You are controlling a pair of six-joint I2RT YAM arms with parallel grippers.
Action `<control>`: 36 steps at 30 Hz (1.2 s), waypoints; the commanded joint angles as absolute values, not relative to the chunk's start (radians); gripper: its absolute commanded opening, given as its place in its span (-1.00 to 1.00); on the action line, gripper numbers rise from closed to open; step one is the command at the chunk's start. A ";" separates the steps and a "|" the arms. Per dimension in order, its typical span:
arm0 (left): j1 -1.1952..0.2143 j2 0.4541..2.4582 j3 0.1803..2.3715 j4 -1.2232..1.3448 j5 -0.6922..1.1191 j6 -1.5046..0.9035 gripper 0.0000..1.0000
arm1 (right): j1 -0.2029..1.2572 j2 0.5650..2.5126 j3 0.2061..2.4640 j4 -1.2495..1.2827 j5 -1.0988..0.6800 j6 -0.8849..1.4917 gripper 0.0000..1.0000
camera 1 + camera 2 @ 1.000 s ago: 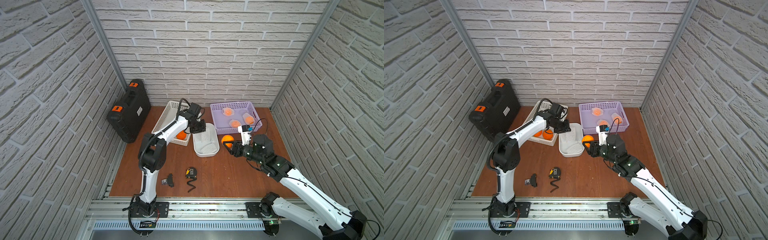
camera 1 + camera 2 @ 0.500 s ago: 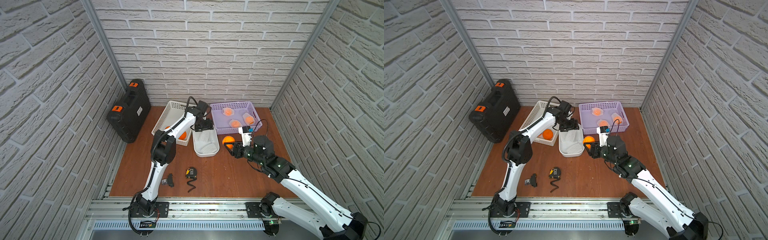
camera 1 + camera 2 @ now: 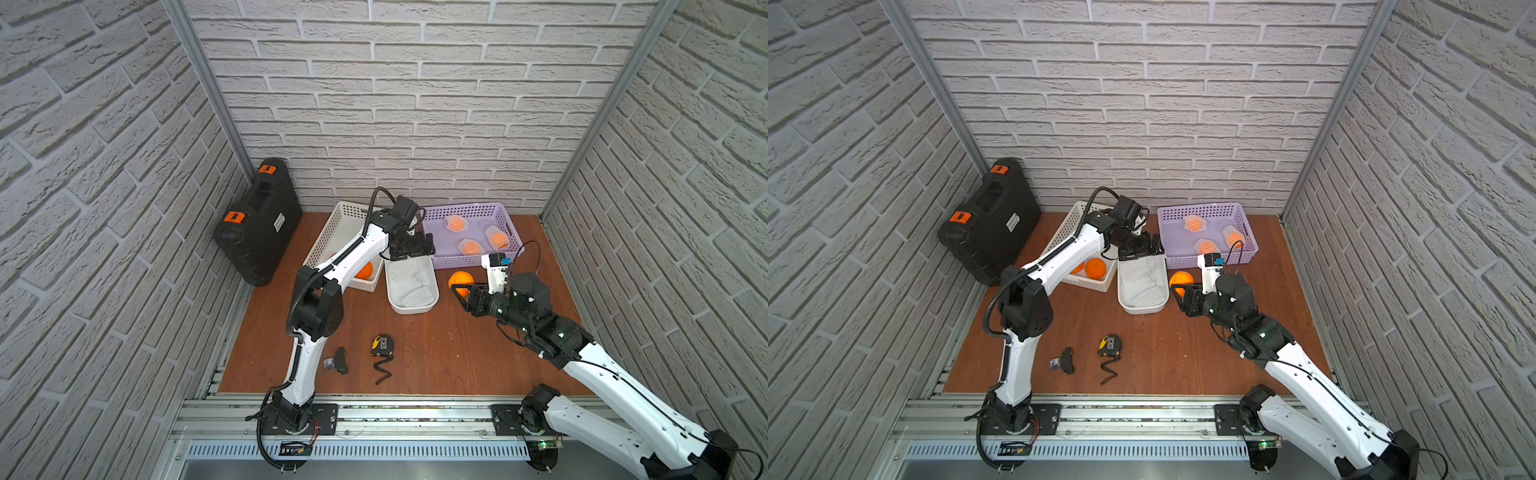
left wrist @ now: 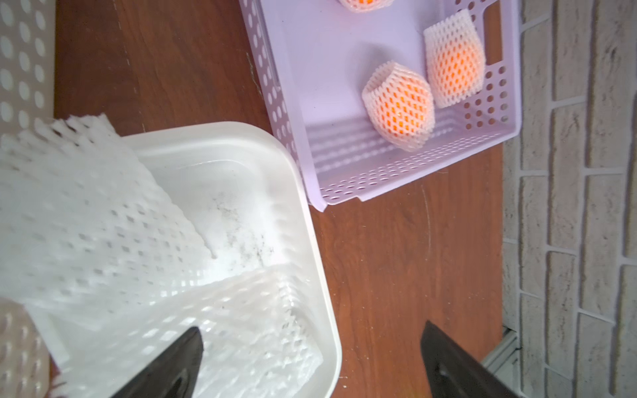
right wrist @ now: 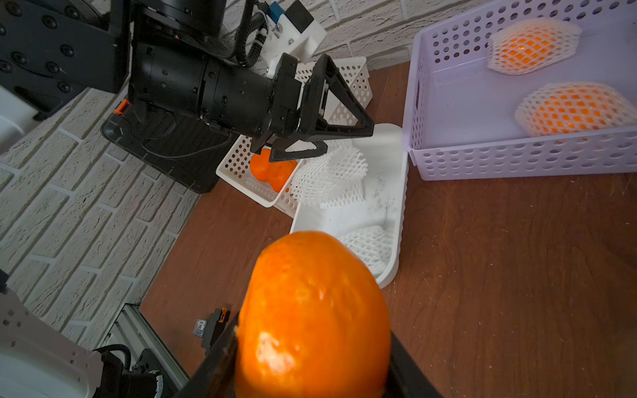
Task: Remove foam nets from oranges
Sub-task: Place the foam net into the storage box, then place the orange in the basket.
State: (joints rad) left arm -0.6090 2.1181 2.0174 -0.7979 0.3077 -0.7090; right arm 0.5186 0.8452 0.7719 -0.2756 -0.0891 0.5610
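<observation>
Left gripper (image 5: 349, 139) gapes wide, empty, over limp diamond-mesh foam nets (image 4: 103, 224); right gripper (image 5: 310, 365) clamps a glossy dimpled orange (image 5: 310, 303), fingers (image 5: 405, 375) cut off by frame.

- Both top views look down from high over the front rail (image 3: 395, 411), facing the back wall (image 3: 415, 104); they share nearly the whole table (image 3: 436, 361).
- Left wrist view hovers close above the white tub (image 4: 293, 186) and purple basket (image 4: 379, 172).
- Right wrist view sits low, an orange (image 5: 310, 310) looming soft-edged, probably almost at the lens, looking across to that same tub and basket.
</observation>
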 commanded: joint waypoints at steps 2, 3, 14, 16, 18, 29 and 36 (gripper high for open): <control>-0.611 2.087 1.939 -0.594 0.428 -0.818 0.96 | 0.513 0.813 0.760 -0.259 -0.068 0.552 -0.11; -0.611 2.085 1.925 -0.569 0.437 -0.835 0.95 | 0.513 0.809 0.760 -0.264 -0.065 0.549 -0.11; -0.618 2.048 1.902 -0.618 0.367 -0.786 0.84 | 0.513 0.792 0.766 -0.288 -0.059 0.534 -0.11; -0.616 2.004 1.886 -0.595 0.370 -0.780 0.86 | 0.513 0.798 0.770 -0.291 -0.059 0.529 -0.11; -0.605 1.949 1.872 -0.575 0.369 -0.781 0.86 | 0.513 0.812 0.779 -0.289 -0.067 0.526 -0.11; -0.414 1.460 1.473 -0.466 0.082 -0.827 0.94 | 0.548 1.089 0.865 -0.125 -0.180 0.544 -0.12; -0.328 1.135 1.074 -0.366 -0.133 -0.859 0.94 | 0.620 1.412 1.060 -0.005 -0.194 0.554 -0.12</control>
State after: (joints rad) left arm -0.3489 1.2015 1.1728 -0.4374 -0.0078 -0.8421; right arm 0.5949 1.3350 0.9901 -0.1230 -0.1715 0.5457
